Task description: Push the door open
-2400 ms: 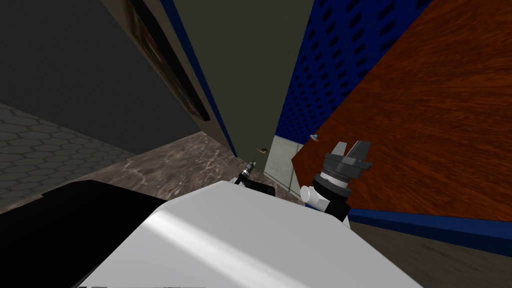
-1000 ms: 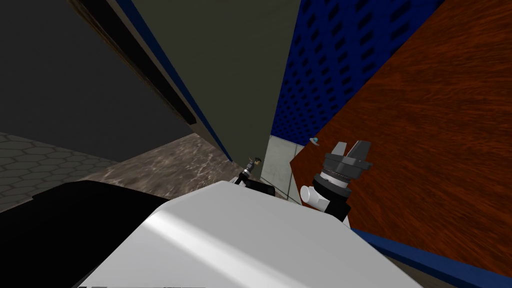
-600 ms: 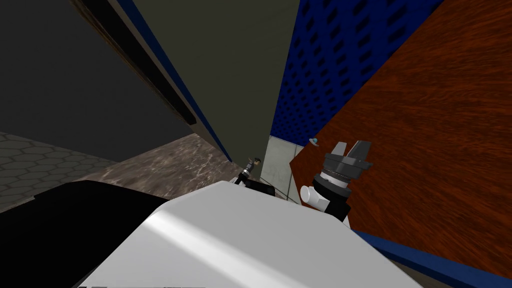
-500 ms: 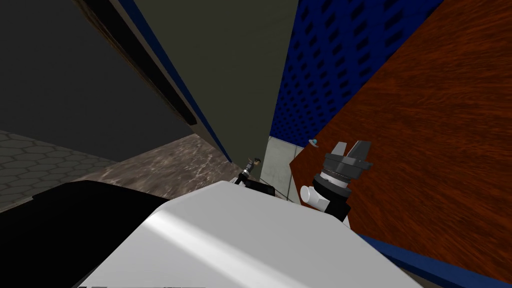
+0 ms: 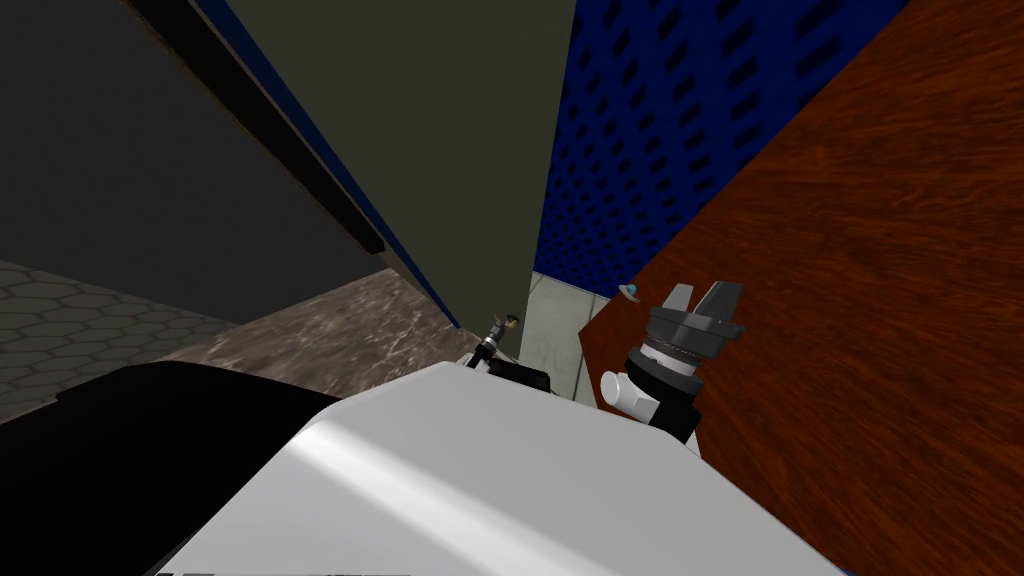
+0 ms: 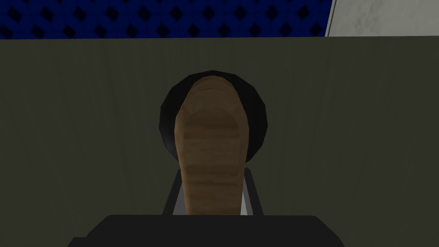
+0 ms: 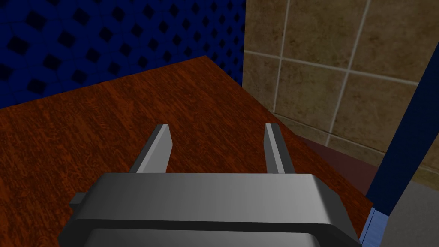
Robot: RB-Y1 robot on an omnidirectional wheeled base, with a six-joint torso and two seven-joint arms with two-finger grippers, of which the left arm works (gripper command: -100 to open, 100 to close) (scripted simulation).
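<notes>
A dark olive door (image 5: pixel 450 150) stands on edge ahead of me. Its brown lever handle (image 5: pixel 512 320) sits low on the near edge. In the left wrist view the handle (image 6: pixel 212 141) rises from a black round plate on the door (image 6: pixel 85 128). My left gripper (image 6: pixel 212 171) is shut on it, and both fingers (image 6: pixel 173 197) press its sides. In the head view that gripper (image 5: pixel 497 335) is small, right at the handle. My right gripper (image 5: pixel 705 293) is held up, open and empty (image 7: pixel 216 128), close to a red-brown wooden panel (image 5: pixel 850 250).
The red-brown panel (image 7: pixel 85 128) closes off the right side and bears a small blue-grey knob (image 5: pixel 629 291). A blue lattice wall (image 5: pixel 640 130) stands behind. A strip of pale floor (image 5: pixel 550 320) shows between door and panel. Brown marbled floor (image 5: pixel 330 330) lies to the left.
The whole head view has shifted: I have moved forward and turned a little. The olive door's edge has slid left, and the red-brown panel looms larger. Both grippers stay as they were.
</notes>
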